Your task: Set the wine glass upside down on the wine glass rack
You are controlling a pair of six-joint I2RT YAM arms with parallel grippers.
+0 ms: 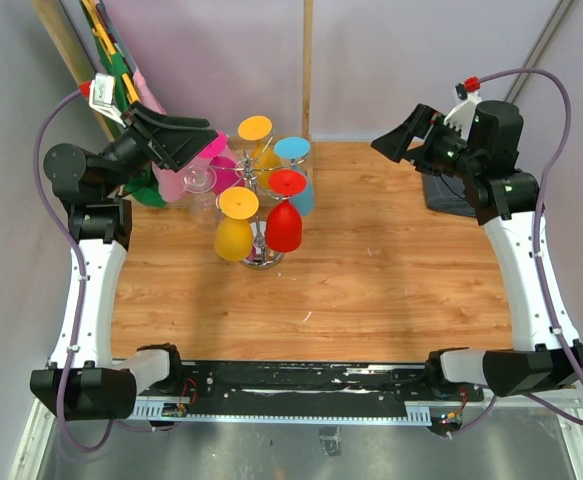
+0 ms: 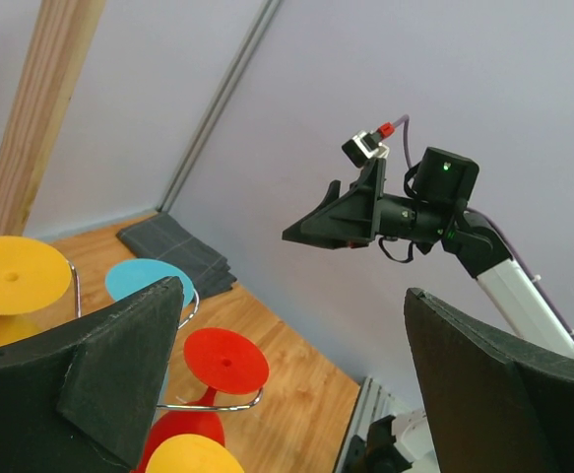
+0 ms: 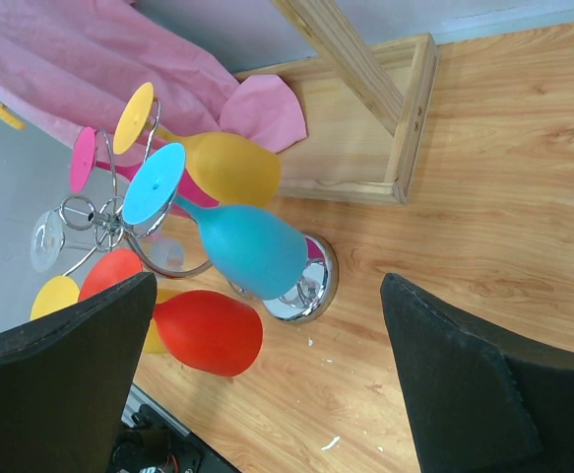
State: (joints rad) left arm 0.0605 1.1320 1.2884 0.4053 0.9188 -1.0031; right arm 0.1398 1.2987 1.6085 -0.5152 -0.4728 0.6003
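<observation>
The silver wire wine glass rack (image 1: 262, 258) stands at the back middle of the table. Several wine glasses hang upside down from its arms: two yellow (image 1: 238, 203), a red (image 1: 283, 226), a blue (image 1: 292, 149), a pink (image 1: 212, 151) and a clear one (image 1: 199, 180). My left gripper (image 1: 197, 139) is open and empty, raised just left of the rack by the pink glass. My right gripper (image 1: 385, 143) is open and empty, raised well to the right. The right wrist view shows the rack's shiny base (image 3: 313, 283) and the blue glass (image 3: 252, 246).
A wooden frame with an upright post (image 3: 405, 108) stands behind the rack, with a pink cloth (image 3: 119, 59) beside it. A folded grey cloth (image 1: 446, 195) lies at the back right. Green and yellow items lean at the back left (image 1: 111, 50).
</observation>
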